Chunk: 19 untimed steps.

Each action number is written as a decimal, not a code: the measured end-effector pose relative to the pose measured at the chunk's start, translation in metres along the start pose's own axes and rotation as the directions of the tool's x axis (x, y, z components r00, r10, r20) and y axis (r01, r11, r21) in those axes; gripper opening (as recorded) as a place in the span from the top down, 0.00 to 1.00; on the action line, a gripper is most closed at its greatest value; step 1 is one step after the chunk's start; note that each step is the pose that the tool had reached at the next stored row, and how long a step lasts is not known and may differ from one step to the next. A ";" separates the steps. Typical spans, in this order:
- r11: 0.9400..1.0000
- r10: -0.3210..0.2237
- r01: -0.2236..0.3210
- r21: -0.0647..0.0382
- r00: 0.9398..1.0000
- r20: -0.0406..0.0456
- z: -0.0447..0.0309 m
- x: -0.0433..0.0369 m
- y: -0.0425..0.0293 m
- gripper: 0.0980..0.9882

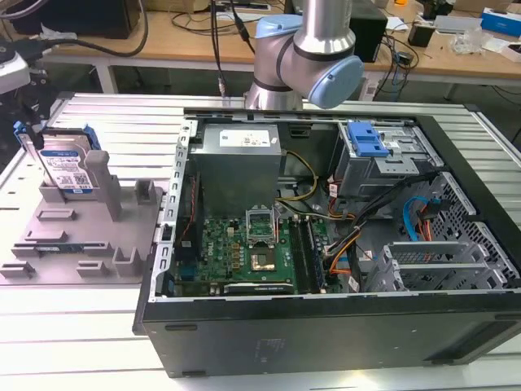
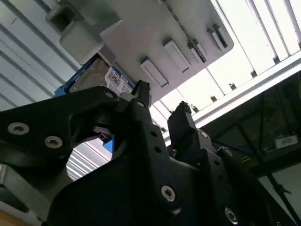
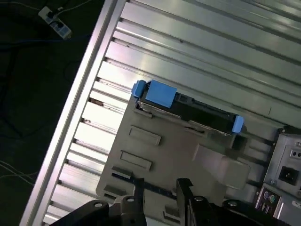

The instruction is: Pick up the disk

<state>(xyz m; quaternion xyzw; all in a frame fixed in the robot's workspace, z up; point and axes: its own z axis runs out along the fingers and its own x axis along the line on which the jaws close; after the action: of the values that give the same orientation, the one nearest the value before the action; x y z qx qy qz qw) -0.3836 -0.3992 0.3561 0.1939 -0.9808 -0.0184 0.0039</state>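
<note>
The disk [image 1: 67, 167] stands on edge in the grey fixture tray [image 1: 73, 236] at the exterior view's left, its silver face, white-and-blue label and blue side rails showing. In the first wrist view the disk [image 3: 188, 109] appears edge-on from above, blue rail ends at both sides, and my gripper [image 3: 161, 186] hangs well above the tray [image 3: 178, 150], off to one side of the disk. In the second wrist view the gripper [image 2: 161, 100] is open with nothing between its black fingers [image 2: 141, 89], and the disk [image 2: 101, 75] lies beyond them, apart.
An open computer case [image 1: 326, 244] with motherboard, cables and a blue drive-bay bracket [image 1: 366, 140] fills the exterior view's middle and right. The arm's joints [image 1: 309, 49] rise behind the case. Everything rests on a ribbed metal table [image 1: 122, 122], and the tray carries upright posts [image 1: 110, 183].
</note>
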 end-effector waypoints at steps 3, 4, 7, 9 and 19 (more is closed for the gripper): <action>0.996 -0.092 0.092 0.004 0.996 -0.005 0.0000 0.0000 0.0000 0.50; 0.995 -0.103 0.103 0.005 0.995 -0.005 0.0000 0.0000 0.0000 0.50; 0.989 -0.150 0.150 0.009 0.989 -0.002 0.0001 -0.0001 -0.0001 0.50; 0.979 -0.203 0.203 0.008 0.979 -0.004 0.0001 0.0000 0.0000 0.50; 0.895 -0.446 0.446 0.005 0.895 -0.013 0.0013 -0.0001 -0.0001 0.50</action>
<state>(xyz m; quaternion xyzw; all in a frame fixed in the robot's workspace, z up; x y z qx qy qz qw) -0.3835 -0.3992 0.3549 0.4135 -0.9104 -0.0136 0.0044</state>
